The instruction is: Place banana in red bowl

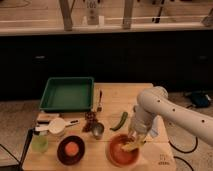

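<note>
The red bowl (121,150) sits on the wooden table near its front edge, right of centre. The pale-yellow banana (131,146) lies at the bowl's right rim, partly inside the bowl. My gripper (135,140) hangs from the white arm directly above the bowl's right side, right at the banana. The gripper hides part of the banana.
A green chili pepper (119,121) lies just behind the bowl. A metal cup (97,130) stands to the bowl's left, and a dark bowl with an orange centre (70,149) further left. A green tray (67,93) is at the back left. A white cup (56,125) and a green cup (39,143) stand at the left edge.
</note>
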Tool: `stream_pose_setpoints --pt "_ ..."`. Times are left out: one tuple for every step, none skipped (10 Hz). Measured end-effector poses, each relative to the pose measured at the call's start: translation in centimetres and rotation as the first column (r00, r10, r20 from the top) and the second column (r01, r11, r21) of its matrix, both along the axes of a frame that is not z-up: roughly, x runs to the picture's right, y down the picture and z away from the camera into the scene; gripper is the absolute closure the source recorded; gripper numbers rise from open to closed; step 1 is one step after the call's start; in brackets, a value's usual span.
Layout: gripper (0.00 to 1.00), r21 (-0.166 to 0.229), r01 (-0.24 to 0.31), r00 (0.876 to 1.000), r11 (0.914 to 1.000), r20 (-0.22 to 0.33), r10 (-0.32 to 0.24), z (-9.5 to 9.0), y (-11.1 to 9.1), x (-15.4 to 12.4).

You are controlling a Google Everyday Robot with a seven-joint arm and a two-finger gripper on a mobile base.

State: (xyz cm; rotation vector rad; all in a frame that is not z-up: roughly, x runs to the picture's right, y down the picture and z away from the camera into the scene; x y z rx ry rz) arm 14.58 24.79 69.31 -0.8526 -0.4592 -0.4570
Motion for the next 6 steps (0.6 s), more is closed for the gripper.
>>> stream_pose_setpoints --pt "0.41 0.000 0.001 1.000 1.0000 0.001 -0.001 0.0 0.0 0.1" --pt "0.33 0.000 0.001 1.000 1.0000 0.003 -0.001 0.0 0.0 0.2" --pt "0.23 0.000 0.001 1.000 1.0000 0.004 -0.001 0.0 0.0 0.4" --pt "0.20 0.001 0.001 1.000 1.0000 0.007 -0.001 0.0 0.0 0.4" --pt "0.20 0.003 0.002 1.000 1.0000 0.011 -0.002 0.1 -0.1 0.6" --pt "0.20 0.006 -0.002 1.000 1.0000 0.011 0.002 0.1 -0.1 1.1"
